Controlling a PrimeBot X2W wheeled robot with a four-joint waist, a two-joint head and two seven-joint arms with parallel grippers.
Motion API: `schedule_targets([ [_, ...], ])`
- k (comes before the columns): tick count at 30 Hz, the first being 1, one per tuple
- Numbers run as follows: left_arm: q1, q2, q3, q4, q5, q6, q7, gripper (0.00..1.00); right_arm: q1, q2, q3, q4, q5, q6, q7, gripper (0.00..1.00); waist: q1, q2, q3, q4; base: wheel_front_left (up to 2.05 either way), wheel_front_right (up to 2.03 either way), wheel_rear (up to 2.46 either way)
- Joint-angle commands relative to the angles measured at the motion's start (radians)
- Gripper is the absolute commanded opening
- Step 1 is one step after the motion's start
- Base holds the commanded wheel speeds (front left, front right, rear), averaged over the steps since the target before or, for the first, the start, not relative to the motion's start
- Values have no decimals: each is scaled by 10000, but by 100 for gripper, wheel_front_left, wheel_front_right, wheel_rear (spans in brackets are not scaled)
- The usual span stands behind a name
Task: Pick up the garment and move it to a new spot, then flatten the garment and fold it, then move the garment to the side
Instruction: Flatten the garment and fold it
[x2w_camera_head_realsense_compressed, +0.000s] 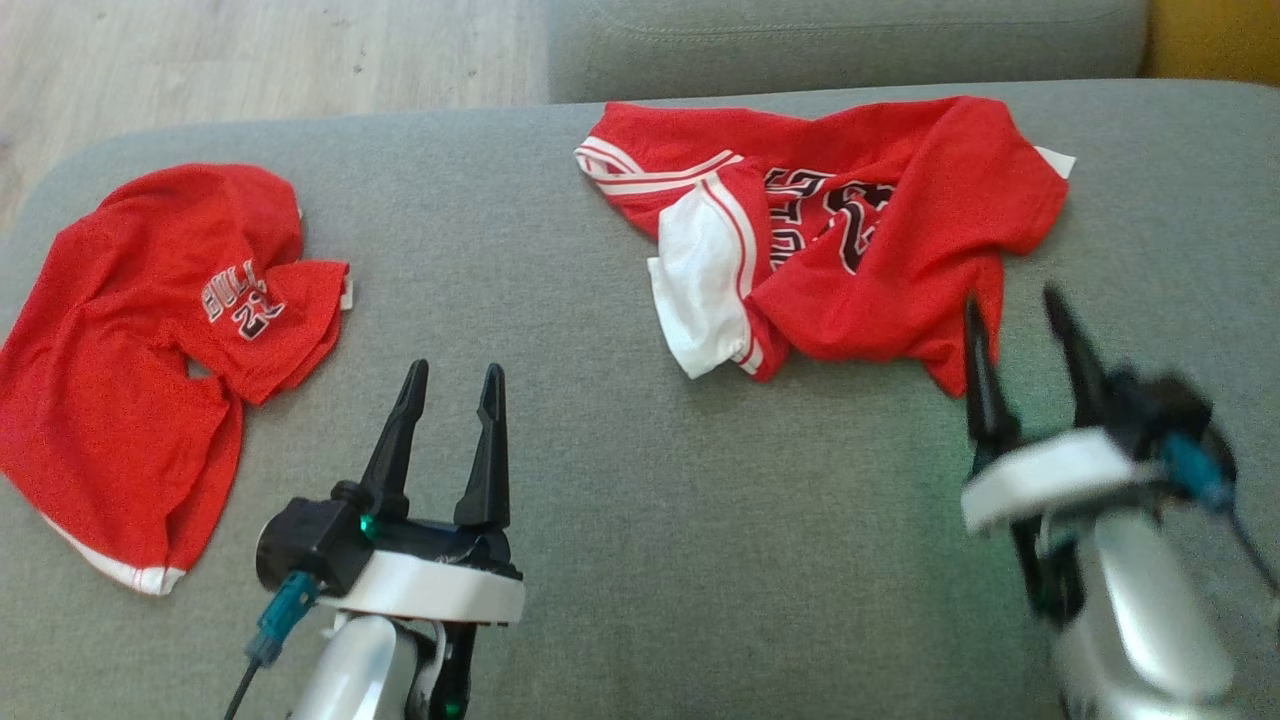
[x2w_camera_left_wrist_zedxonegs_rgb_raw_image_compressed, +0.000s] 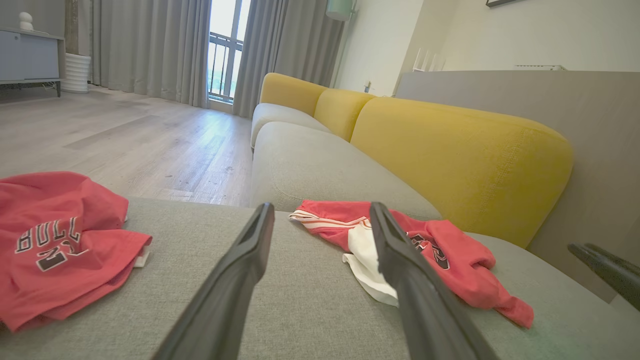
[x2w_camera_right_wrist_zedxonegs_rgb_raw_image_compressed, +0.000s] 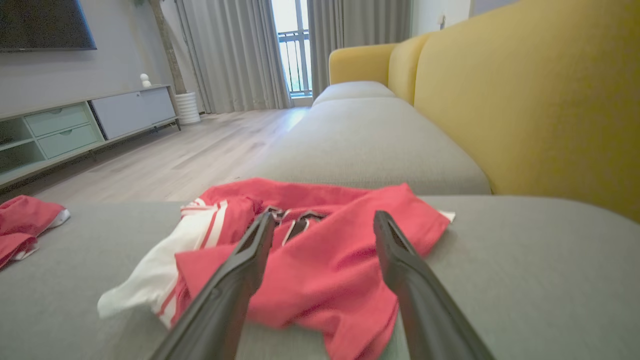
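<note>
The crumpled red-and-white mesh jersey is lying on the grey woven sofa seat. The right gripper is hovering at its near edge, its 2 fingers spread and grasping nothing. The left gripper is likewise standing released beside another red T-shirt. The wrist views are adding smooth yellow back cushions.

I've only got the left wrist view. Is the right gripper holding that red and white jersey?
Observer: No. In the head view the right gripper is open, with its fingertips at the near edge of the jersey and nothing between them.
Operator: Does the shirt on my left run past my frame?
Observer: Yes. The red T-shirt reaches toward the robot and ends in a white hem.
Operator: Anything behind the jersey's bunched-up far end?
Observer: A small white piece, maybe a label, sticks out at that corner.
</note>
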Motion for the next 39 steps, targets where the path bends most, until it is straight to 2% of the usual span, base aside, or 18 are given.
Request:
schedule_targets([
  [1,-192,35,356,-357,122,3,-80,100,-21,132,120,-480,22,75,-98,100,3,0,-40,-63,0,0,0],
  [7,-134,35,472,-231,204,-58,-80,100,1299,267,-62,-1425,434,75,-24,100,3,0,-44,-180,0,0,0],
  [18,-687,128,261,133,720,-211,-79,100,1349,273,-98,-2271,740,75,167,100,3,0,513,-337,0,0,0],
  [25,-2701,307,-477,1257,1202,-351,882,100,1075,274,0,-2596,712,75,160,100,3,0,1432,-709,0,0,0],
  [34,-5357,123,-1187,3108,635,-457,2483,100,724,275,318,-2944,762,75,127,100,3,0,2256,-1315,0,0,0],
  [39,-6553,91,-1437,4407,553,-465,2846,100,555,275,538,-3100,828,75,100,100,3,0,2705,-1674,0,0,0],
])
